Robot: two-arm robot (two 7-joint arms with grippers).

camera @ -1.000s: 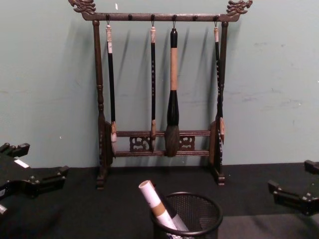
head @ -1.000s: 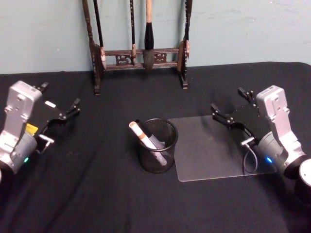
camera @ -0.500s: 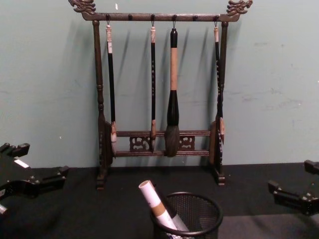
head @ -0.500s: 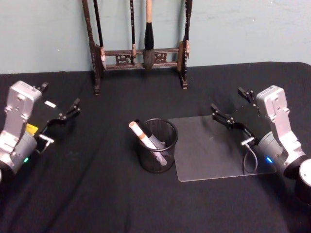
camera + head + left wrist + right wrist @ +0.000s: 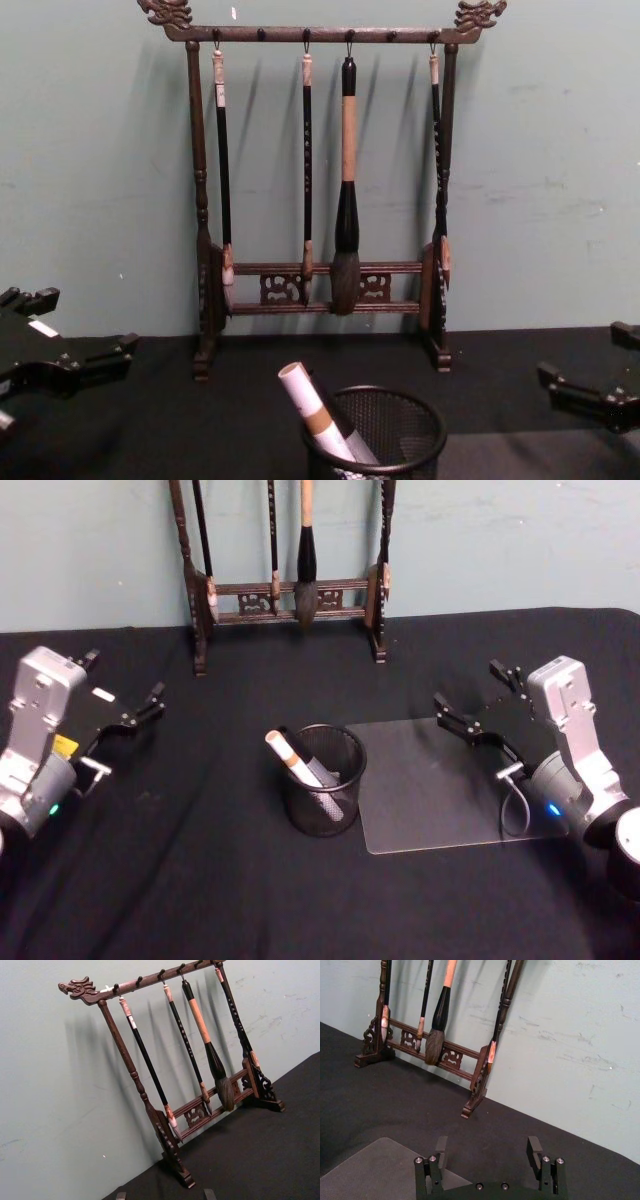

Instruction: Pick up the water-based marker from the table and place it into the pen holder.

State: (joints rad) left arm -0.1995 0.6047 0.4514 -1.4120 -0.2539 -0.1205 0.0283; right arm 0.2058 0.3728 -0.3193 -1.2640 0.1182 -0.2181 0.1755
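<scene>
The water-based marker (image 5: 291, 759), white with a tan band, stands tilted inside the pen holder (image 5: 330, 806), a round black mesh cup at the table's middle. In the chest view the marker (image 5: 306, 400) leans left, sticking up above the pen holder (image 5: 404, 424). My left gripper (image 5: 124, 677) hangs open over the table's left side, well away from the cup. My right gripper (image 5: 468, 683) hangs open over the right side, above the far edge of a clear mat. Both hold nothing. The right wrist view has the right gripper (image 5: 487, 1145) with its fingers spread.
A dark wooden brush rack (image 5: 290, 588) with several hanging brushes stands at the back against the green wall. A clear plastic mat (image 5: 440, 790) lies right of the cup. Black cloth covers the table.
</scene>
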